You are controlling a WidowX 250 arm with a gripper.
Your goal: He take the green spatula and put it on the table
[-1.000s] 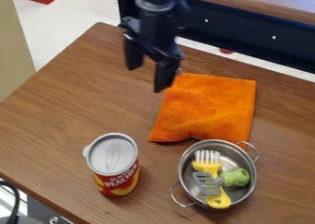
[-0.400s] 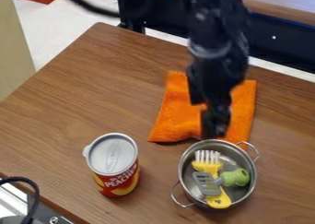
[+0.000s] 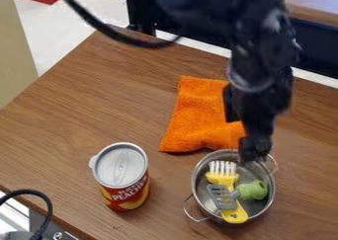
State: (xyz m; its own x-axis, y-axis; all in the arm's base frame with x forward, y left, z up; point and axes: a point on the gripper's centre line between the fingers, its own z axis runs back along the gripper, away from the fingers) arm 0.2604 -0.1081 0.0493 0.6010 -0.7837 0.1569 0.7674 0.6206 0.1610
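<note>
Green-handled spatula with a grey slotted head (image 3: pixel 252 190) lies across a yellow, white-bristled brush (image 3: pixel 233 215) in a round metal pot (image 3: pixel 196 179). The black robot hand (image 3: pixel 241 139) hangs wide open near the rim; closing off-centre could drag out the overlapped brush too.

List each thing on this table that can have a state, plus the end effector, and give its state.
Pot: upright, uncovered, holding two utensils.
Spatula: lying in the pot, across the brush.
Brush: lying in the pot.
Can: upright, top closed.
Cloth: laid out, rumpled.
End effector: open, empty.
</note>
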